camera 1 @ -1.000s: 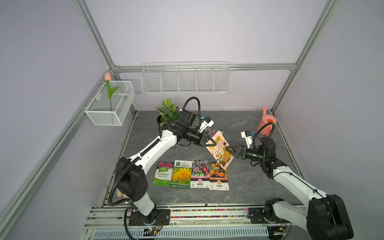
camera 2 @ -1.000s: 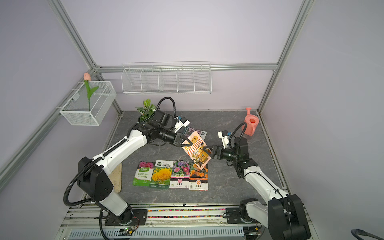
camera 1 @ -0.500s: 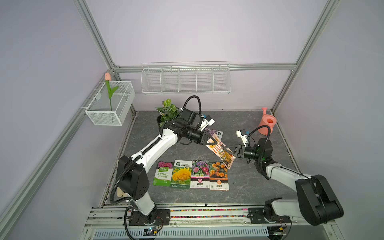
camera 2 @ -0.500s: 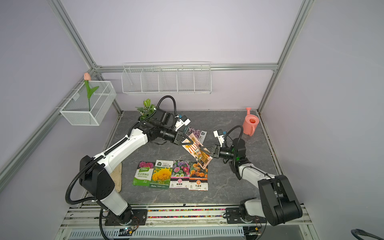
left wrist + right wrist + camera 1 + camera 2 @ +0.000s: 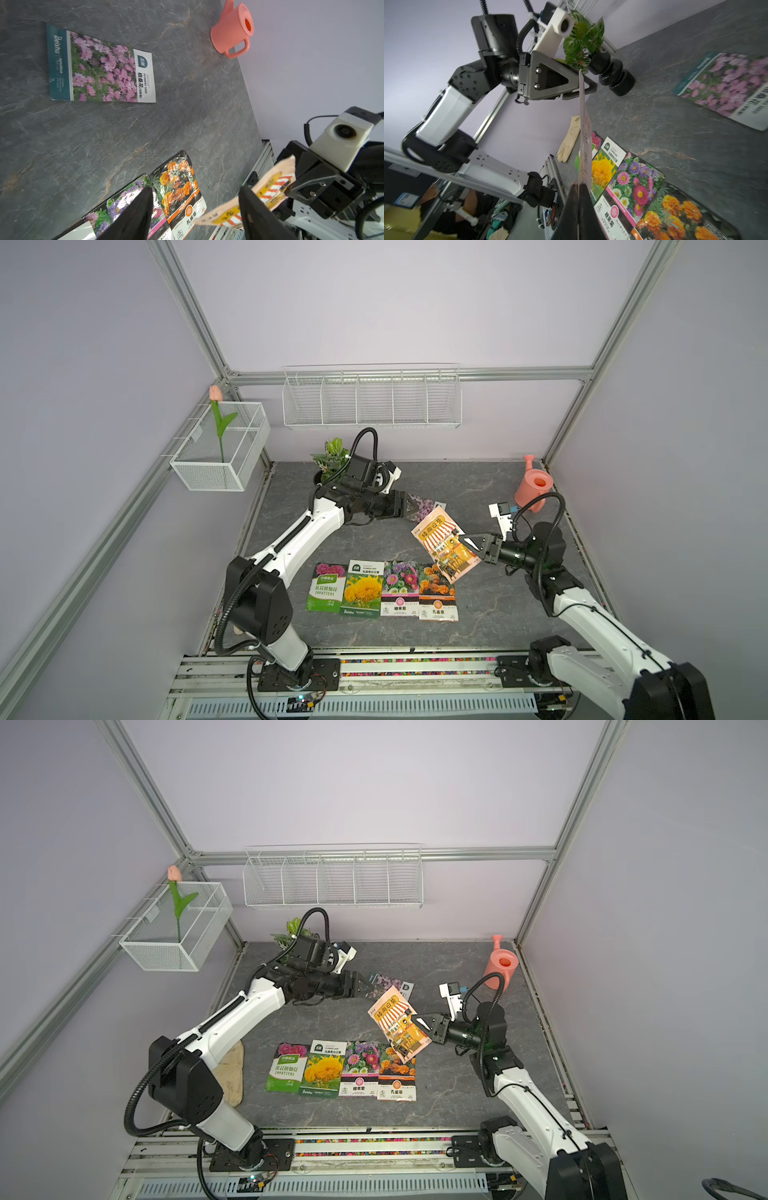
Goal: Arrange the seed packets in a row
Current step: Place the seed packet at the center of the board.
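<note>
Seed packets (image 5: 400, 591) lie nearest the arm bases as a row of four. They are flat and face up on the grey stone-patterned table (image 5: 490, 626), long axes running near to far and edges touching. The row runs from the green impatiens packet (image 5: 325, 588) to the marigold packet (image 5: 437, 593) at the right end. Above that packet's far right corner hangs the peach packet (image 5: 440, 541), off the table and tilted, its long axis diagonal to the row. The right fingers (image 5: 569, 220) are clenched on the middle of its right long edge. The bare table right of the marigold packet looks like the next slot. So the move calls for a turn to square the packet with its neighbours, then a flat lowering. It is thin glossy film, shows edge-on in the right wrist view, and will likely flex. Farther back, the left fingers (image 5: 135, 214) stand apart, grasping nothing, near the pink cosmos packet (image 5: 101, 66). That one lies flat with its long axis crosswise, and the left arm is nearer to it.
</note>
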### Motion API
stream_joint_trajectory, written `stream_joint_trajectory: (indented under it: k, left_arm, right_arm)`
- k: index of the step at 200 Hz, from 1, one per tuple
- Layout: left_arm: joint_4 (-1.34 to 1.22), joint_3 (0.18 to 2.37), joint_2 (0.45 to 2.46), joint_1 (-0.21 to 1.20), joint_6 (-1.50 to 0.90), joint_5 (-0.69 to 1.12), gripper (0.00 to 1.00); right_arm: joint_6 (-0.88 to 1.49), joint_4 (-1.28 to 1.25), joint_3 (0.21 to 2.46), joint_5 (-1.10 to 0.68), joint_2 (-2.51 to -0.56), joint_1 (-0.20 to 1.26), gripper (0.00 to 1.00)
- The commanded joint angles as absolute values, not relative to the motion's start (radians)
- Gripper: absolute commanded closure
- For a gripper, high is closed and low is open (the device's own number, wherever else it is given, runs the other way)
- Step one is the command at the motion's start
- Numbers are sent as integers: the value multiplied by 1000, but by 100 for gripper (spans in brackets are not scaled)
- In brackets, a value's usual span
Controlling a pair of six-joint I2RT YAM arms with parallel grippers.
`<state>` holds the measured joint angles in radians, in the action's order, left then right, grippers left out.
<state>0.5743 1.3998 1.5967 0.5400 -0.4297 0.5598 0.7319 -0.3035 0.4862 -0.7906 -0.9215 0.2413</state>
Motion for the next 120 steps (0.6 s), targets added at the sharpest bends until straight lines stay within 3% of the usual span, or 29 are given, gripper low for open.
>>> stream_joint_trajectory:
  k: [1,60,120]
  left_arm:
    - [383,1263,1510,574,-549,473,31]
    - [197,1142,1502,722,-631,380,31]
    - [161,1104,1463,735,-661,365,32]
  right_arm:
    - [669,-38,474,-560,-826,228,93]
    - [894,282,270,-241,-470,179,93]
    - [965,442,166,-206,-306,178,93]
